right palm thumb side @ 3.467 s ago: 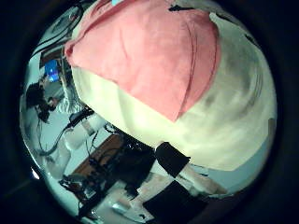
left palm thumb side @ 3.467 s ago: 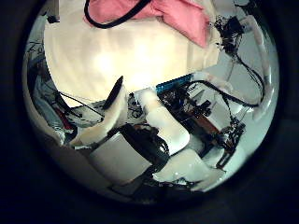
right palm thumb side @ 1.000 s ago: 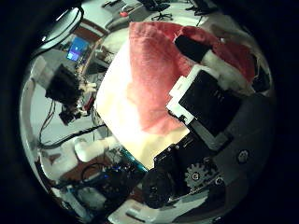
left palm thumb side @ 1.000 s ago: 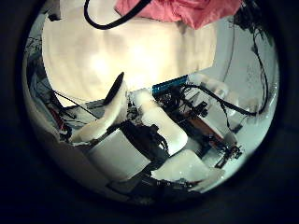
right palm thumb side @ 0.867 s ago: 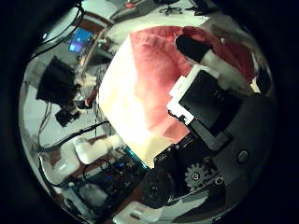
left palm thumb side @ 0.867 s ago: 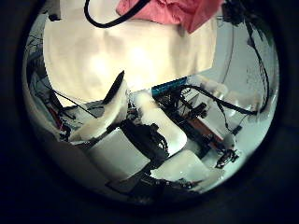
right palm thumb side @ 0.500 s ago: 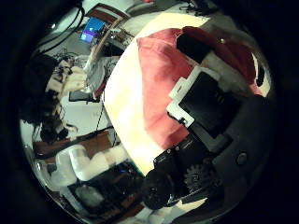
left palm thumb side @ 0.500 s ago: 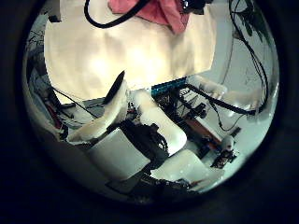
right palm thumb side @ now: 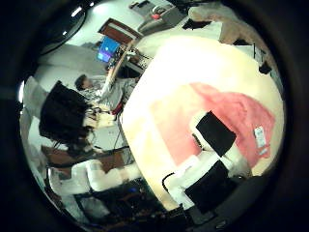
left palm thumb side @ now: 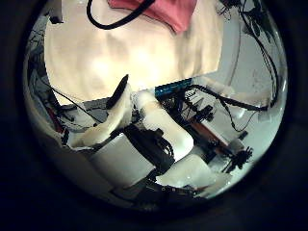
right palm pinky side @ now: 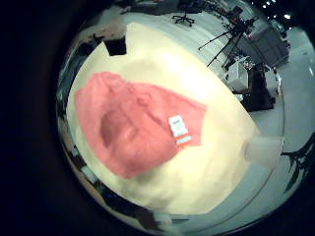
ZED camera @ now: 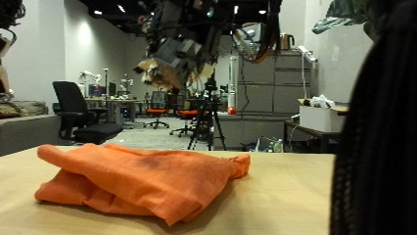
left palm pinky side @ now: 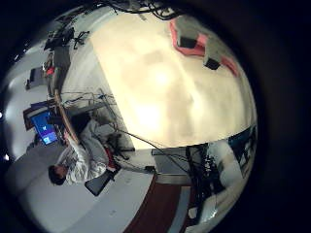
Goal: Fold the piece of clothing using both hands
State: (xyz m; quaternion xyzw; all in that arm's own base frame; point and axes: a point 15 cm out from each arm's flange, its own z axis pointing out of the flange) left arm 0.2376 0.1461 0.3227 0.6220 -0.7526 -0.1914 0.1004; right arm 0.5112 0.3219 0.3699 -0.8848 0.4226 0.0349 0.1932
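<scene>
Clothing [ZED camera: 144, 179] sits on the table [ZED camera: 294, 211], orange, bunched, one layer lapped loosely over another, small white tag [right palm pinky side: 178, 126] showing. Nothing grips it. Right hand [right palm thumb side: 214, 159] hovers above the clothing, fingers loosely bent, holding nothing. Left hand [left palm thumb side: 144, 144] hangs off to the side of the clothing over bare table, fingers relaxed, empty. Probably lifted clear between fold steps; edges look uneven.
</scene>
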